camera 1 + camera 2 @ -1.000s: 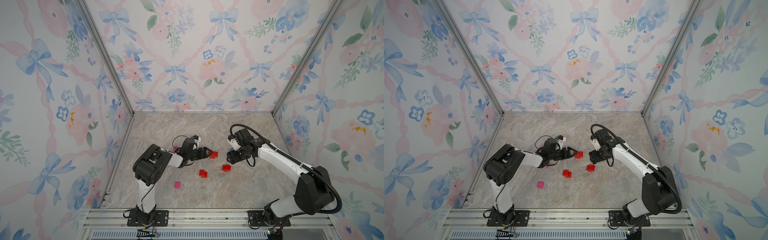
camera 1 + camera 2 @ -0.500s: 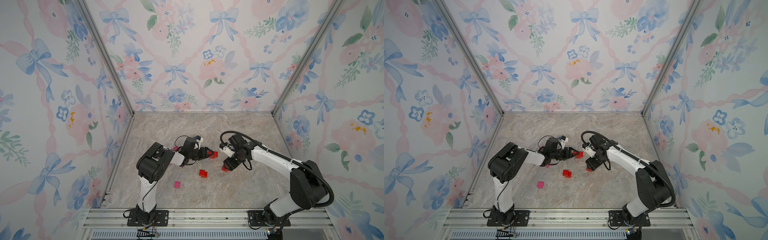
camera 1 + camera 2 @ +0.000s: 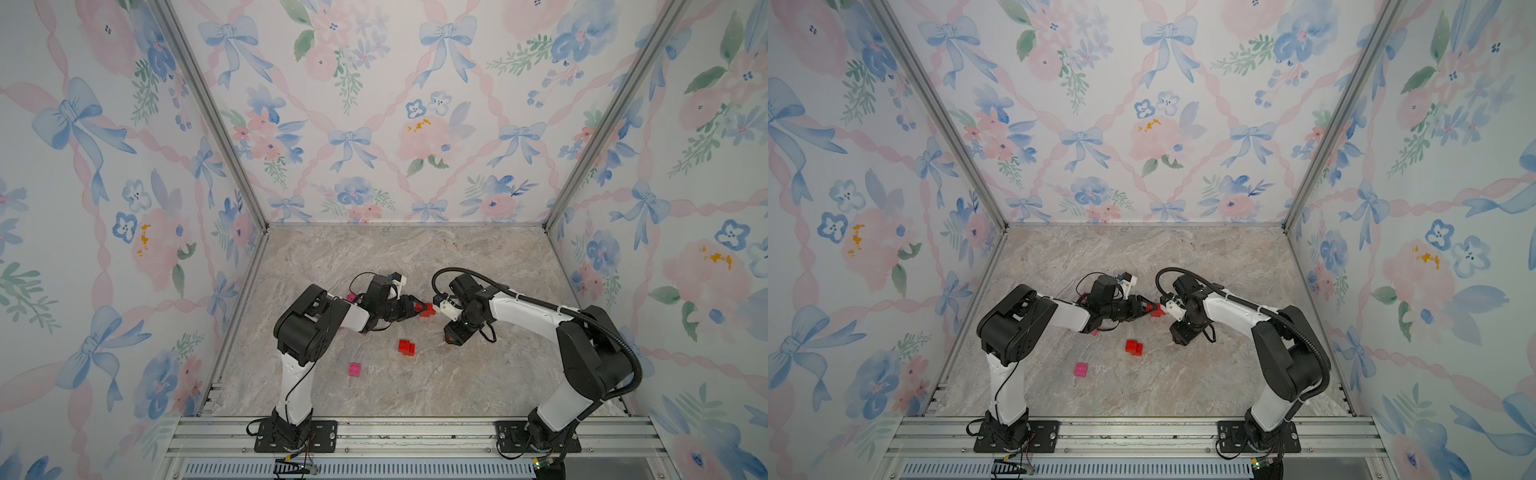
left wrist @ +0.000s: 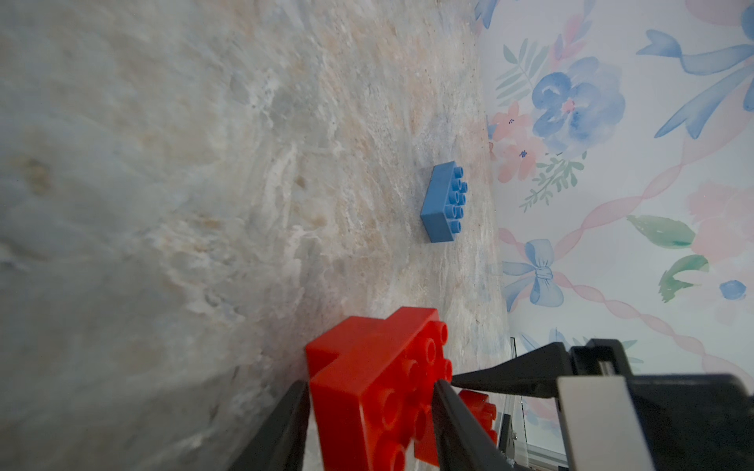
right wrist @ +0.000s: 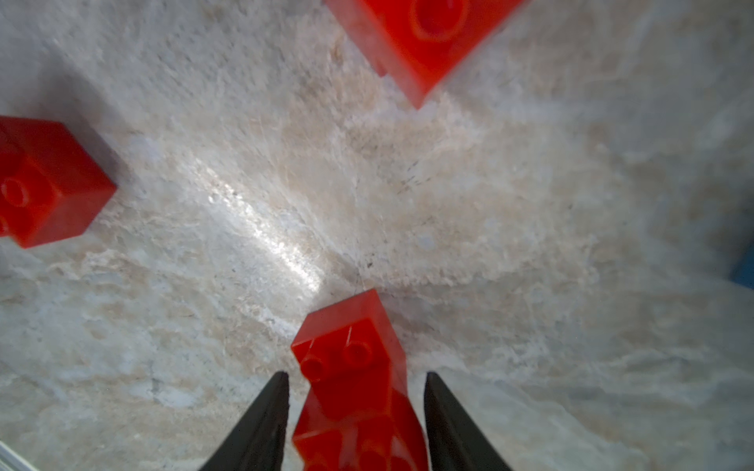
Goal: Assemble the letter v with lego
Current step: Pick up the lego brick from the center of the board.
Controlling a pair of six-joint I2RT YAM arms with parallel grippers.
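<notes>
Both arms grabbing at once
Left gripper (image 4: 371, 383) pinches a stepped red pair (image 4: 367, 354) on the table (image 4: 163, 163). The right gripper (image 5: 355, 373) straddles another red brick (image 5: 347, 338), slim gaps either side, not gripping yet. Probably to press them together.

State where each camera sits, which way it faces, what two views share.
Top views: high at the front, looking down at the table and back wall; left arm and right arm show whole.
Left wrist: on the left arm, looking low across the table at a blue brick; left jaws grip joined red bricks.
Right wrist: on the right arm, looking down; right jaws straddle a second red brick, not touching.
Shared: the joined red bricks also show in both top views.
</notes>
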